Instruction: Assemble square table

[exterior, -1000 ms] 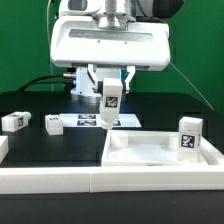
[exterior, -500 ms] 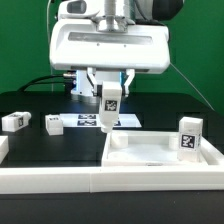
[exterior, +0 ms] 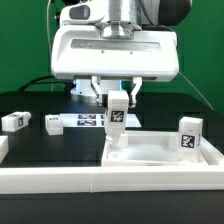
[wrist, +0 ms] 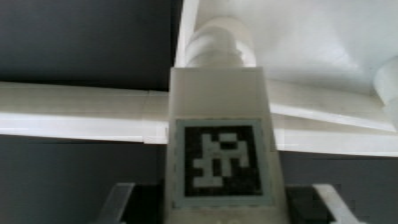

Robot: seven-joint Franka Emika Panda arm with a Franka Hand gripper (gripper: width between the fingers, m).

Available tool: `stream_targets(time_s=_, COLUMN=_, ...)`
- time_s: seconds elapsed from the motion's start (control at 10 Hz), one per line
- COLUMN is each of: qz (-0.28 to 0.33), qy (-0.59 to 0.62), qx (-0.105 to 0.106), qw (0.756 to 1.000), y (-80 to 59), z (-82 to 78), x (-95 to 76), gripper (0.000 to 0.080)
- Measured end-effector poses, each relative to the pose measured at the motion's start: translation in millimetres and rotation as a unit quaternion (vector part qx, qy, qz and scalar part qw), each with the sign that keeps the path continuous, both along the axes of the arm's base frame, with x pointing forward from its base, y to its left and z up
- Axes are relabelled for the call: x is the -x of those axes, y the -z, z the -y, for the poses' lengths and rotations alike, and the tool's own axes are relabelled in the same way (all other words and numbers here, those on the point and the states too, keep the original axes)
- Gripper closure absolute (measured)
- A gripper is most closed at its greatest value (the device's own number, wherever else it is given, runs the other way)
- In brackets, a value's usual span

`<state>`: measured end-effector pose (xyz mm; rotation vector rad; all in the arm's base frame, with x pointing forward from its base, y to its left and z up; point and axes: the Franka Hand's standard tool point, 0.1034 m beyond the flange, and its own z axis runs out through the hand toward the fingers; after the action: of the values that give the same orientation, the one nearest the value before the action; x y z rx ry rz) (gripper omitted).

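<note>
Gripping one white leg [exterior: 116, 113] in the middle of the frame, with the gripper [exterior: 116, 101] partway closed around it. Holding it straight up, its low end right at the upper left corner of the square top [exterior: 165, 168] in the lower right. Another leg [exterior: 188, 136] standing at the right edge.
</note>
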<state>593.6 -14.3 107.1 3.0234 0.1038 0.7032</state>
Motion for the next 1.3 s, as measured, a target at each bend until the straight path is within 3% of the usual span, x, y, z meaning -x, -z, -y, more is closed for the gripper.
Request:
stream_targets(time_s=0.2, qz=0.004, qy=0.001, qx=0.003, qw=1.0, y=1.8, z=1.4, x=0.5, gripper=0.0509)
stream_targets(time_s=0.3, qz=0.026, qy=0.004, qx=0.013, qw=1.0, y=-1.2, z=6.7, x=-2.0, gripper=0.0509)
stream_targets(time_s=0.5, qz=0.062, qy=0.007, qx=0.029, qw=0.998, y=5.5, z=11.4, x=-2.3, gripper=0.0509)
stream_targets(time_s=1.1, qz=0.057, qy=-0.001, qx=0.005, qw=0.998, y=3.2, z=-16.3, x=-23.1, gripper=0.0509)
stream_targets(time_s=1.3, qz=0.056, qy=0.0, qx=0.006, qw=0.998, y=5.2, z=-14.1, x=-22.1, gripper=0.0509)
